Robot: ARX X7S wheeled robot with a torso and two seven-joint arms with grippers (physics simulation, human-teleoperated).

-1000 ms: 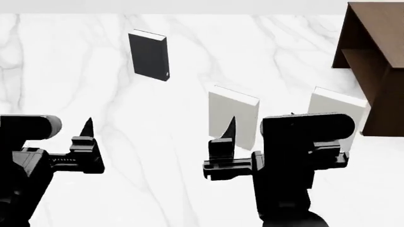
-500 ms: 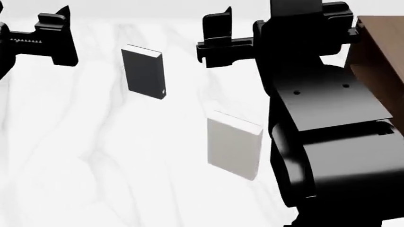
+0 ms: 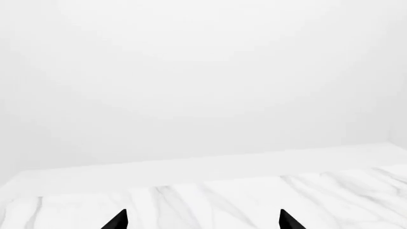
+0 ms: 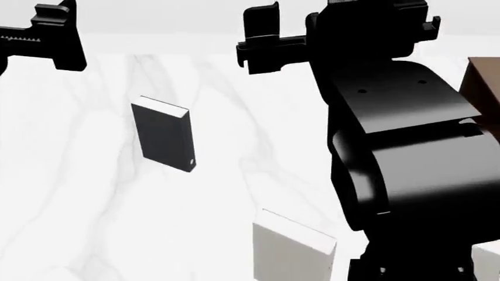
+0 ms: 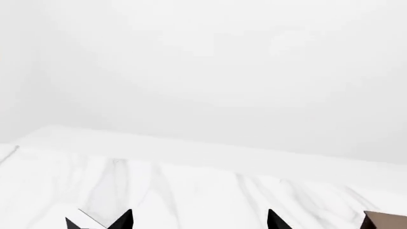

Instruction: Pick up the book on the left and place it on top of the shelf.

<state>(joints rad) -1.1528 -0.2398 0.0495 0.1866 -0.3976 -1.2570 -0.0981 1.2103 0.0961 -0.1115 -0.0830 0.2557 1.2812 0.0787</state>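
Both arms raised above the marble table, grippers spread wide and empty.
Head view: the black book (image 4: pixel 163 136) stands on the table (image 4: pixel 78 193), apart from the left gripper (image 4: pixel 55 32); pale book (image 4: pixel 291 252) nearer.
Wrist views: left gripper (image 3: pixel 202 220) and right gripper (image 5: pixel 199 220) fingertips parted; only the right shows the shelf (image 5: pixel 385 221) corner.
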